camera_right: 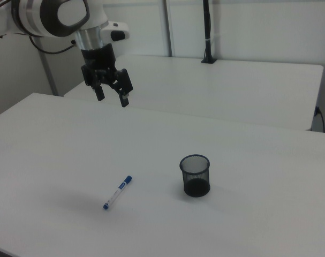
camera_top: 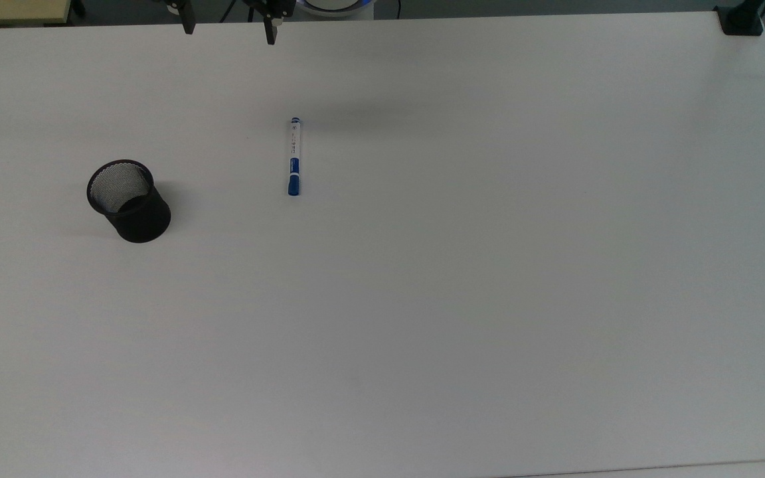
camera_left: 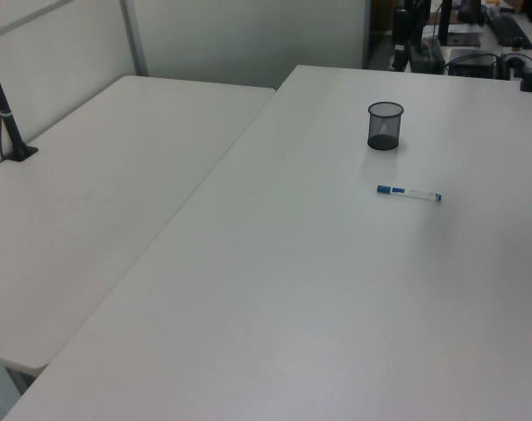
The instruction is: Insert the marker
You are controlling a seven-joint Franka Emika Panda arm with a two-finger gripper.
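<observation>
With the black two-finger tool (camera_right: pixel 112 97) spread apart high above the slim white blue-capped marker (camera_right: pixel 117 192) beside the black mesh cup (camera_right: pixel 195 175), better to descend straight over the barrel middle, crosswise.

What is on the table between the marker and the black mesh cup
Nothing. In the top view the marker lies flat to the right of the black mesh cup, with bare white table between them. The right view shows the same gap.

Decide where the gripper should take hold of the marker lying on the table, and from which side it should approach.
Grip the marker at mid-barrel, on the white part, coming straight down from above. It lies flat on the table, apart from the mesh cup, so the open gripper should probably straddle its narrow width, fingers across its length.
</observation>
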